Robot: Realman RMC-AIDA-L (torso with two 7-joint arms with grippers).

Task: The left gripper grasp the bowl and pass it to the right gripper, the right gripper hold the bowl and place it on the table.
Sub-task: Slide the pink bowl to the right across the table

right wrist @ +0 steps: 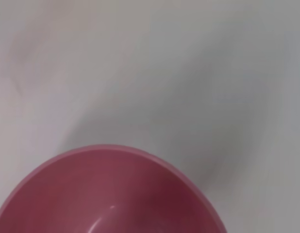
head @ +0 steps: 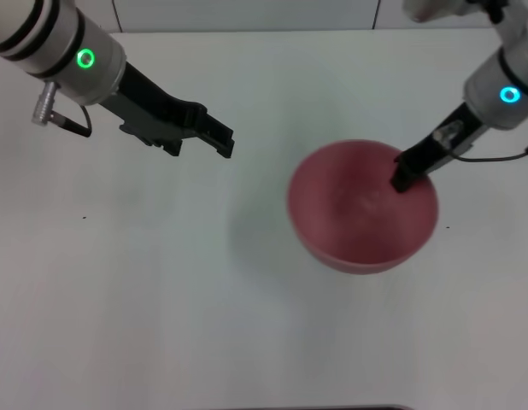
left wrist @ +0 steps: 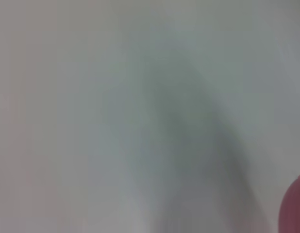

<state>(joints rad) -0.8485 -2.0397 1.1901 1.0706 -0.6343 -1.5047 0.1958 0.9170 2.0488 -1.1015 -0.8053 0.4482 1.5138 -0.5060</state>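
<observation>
From my remote station, the pink-red plastic bowl (head: 362, 209) sits right of centre in the head view, round, deep and smooth, with a thin rim and a faint sheen inside. It is much wider than either claw. Its mouth faces up and it looks slightly tilted; being round, it has no long axis to speak of. I cannot tell whether its base touches the white tabletop (head: 161, 299) or hangs just above it.

The right end effector (head: 403, 178), a slim black claw below a cyan ring, reaches down onto the bowl's rim on the robot's right side and is clenched on that rim. The left end effector (head: 223, 141), a black claw on the thick white arm with a green ring, hovers well apart from the bowl on the robot's left, its two fingers parted and holding nothing.

The right wrist view alone shows the bowl's (right wrist: 111, 194) interior and rim up close against the tabletop. The left wrist view gives only blurred tabletop and shadow, with a sliver of the bowl (left wrist: 294, 204) at one edge.
</observation>
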